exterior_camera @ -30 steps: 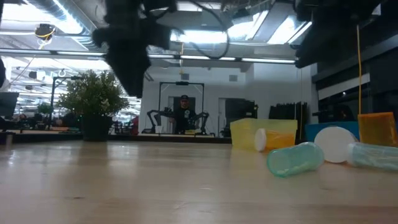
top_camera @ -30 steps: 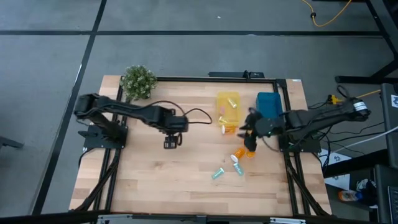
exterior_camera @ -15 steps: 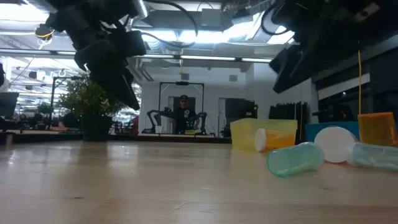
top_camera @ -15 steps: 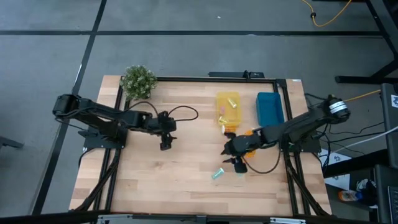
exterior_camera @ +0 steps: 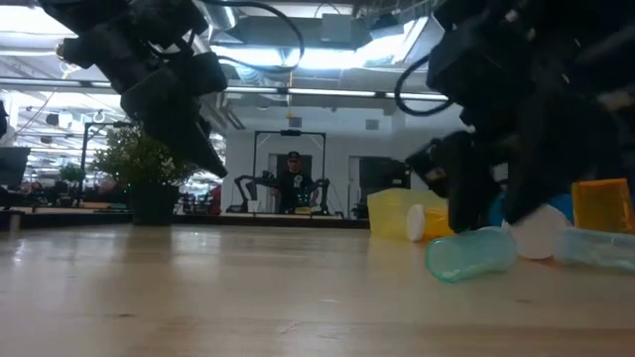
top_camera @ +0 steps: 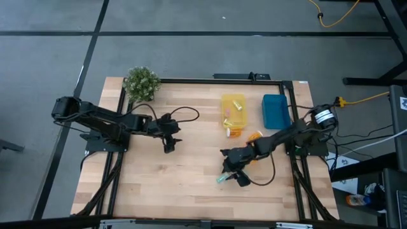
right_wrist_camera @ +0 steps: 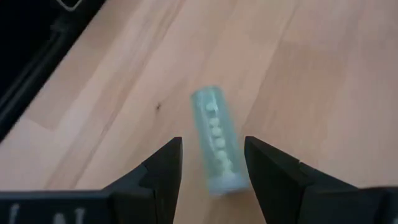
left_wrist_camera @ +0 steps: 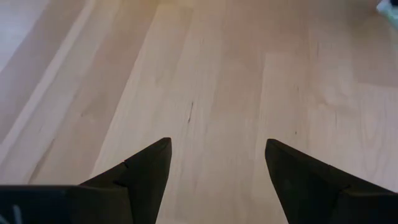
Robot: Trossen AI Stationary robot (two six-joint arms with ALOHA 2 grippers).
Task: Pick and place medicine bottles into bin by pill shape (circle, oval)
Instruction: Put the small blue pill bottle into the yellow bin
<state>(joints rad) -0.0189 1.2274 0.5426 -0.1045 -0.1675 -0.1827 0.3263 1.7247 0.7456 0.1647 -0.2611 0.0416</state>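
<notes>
Right gripper (right_wrist_camera: pixel 211 163) low over teal bottle (right_wrist_camera: pixel 216 147), jaws wide, straddling it; bottle lies on its side on table (top_camera: pixel 165 184), apart from yellow bin (top_camera: pixel 233 105) and blue bin (top_camera: pixel 274 109).

Risk: round bottle rolls from one-sided finger contact (slips out).

Left gripper (left_wrist_camera: pixel 214 163) parked, jaws wide, empty.

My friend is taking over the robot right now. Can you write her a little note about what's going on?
Right gripper: open, fingers on either side of the lying teal bottle, not yet closed on it.
Left gripper: open, holding nothing, over bare wood on the left half of the table.
Yellow bin already holds bottles; the blue bin shows none.
An orange bottle lies just in front of the yellow bin, another near the right arm.
Left: grasp the teal one, then sort the loose ones.
</notes>
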